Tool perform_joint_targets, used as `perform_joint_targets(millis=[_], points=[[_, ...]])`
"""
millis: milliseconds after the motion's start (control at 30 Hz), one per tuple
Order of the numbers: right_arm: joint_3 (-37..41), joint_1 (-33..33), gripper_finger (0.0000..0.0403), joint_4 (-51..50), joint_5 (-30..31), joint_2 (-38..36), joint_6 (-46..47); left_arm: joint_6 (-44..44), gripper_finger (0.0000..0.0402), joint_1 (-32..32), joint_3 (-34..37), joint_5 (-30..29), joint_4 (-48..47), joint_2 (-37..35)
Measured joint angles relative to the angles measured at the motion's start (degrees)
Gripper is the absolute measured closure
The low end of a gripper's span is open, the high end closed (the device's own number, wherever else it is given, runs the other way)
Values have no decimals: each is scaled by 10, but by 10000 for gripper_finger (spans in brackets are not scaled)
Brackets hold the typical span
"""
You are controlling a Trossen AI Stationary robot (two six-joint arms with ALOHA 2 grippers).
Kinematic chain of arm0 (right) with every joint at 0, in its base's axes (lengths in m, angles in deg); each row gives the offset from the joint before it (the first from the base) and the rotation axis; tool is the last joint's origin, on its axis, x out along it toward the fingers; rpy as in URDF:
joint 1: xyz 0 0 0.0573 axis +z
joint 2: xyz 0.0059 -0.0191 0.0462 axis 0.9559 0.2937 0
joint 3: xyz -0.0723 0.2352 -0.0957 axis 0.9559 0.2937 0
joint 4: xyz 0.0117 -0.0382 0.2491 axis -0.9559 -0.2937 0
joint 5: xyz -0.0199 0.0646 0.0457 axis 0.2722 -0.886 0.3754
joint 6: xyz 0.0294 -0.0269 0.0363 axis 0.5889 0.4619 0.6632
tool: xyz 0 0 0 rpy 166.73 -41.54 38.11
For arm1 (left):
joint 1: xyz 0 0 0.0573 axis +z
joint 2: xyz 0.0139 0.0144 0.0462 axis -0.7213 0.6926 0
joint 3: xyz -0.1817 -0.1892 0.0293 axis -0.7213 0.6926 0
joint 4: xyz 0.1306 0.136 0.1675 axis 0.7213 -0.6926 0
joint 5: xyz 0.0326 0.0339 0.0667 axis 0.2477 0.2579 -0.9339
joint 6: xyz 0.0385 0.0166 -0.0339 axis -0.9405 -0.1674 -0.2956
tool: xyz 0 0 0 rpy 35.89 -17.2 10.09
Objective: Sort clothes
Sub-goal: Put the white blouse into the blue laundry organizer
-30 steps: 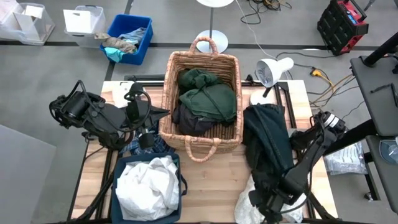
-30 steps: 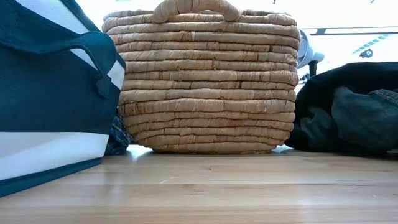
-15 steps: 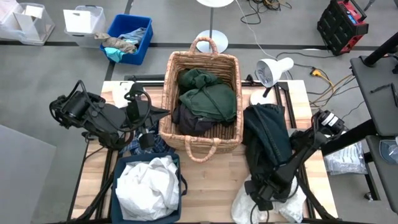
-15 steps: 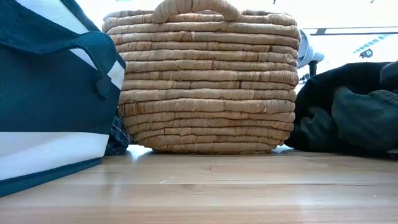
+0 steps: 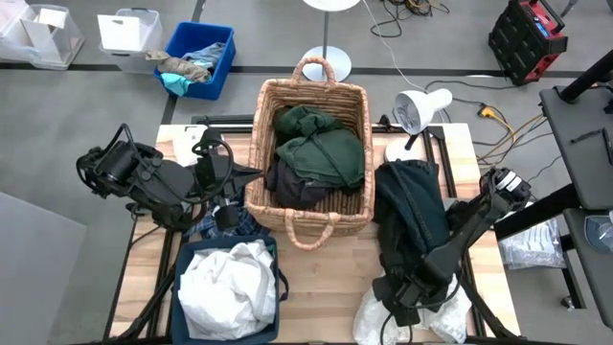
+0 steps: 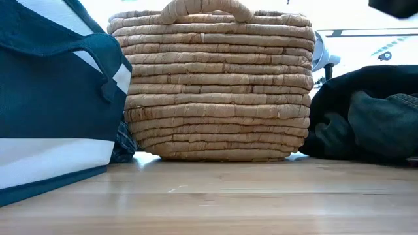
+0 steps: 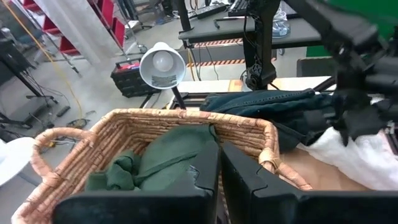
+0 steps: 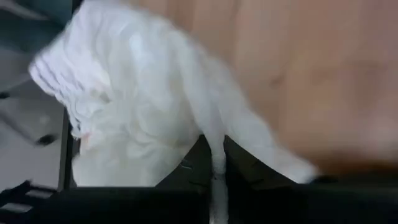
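We note the right gripper [image 5: 400, 309] low at the table's near right corner, its fingers pinched closed on a fold of the white garment [image 5: 369, 318]; the right wrist view shows a strip of that white cloth [image 8: 214, 149] drawn in between the 2 fingers. We judge this pinch is meant to lift 1 piece clear of the heap.

The left gripper [image 5: 222, 171] waits closed and empty beside the wicker basket [image 5: 261, 125], which holds a dark green garment [image 5: 318, 144] above a darker one. The navy tote [image 5: 188, 261] at near left holds white garments [image 5: 226, 287], so whites seem to go there and darks in the basket. A dark denim-like garment [image 5: 412, 213] lies unsorted on the wooden table [image 5: 321, 287], just behind the white one.
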Motion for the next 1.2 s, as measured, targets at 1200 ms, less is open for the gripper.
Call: perform_joint_targets(millis=[1200], points=[[-202, -54, 394, 525, 212, -172, -519, -68, 402, -4, 0, 15, 252, -57]])
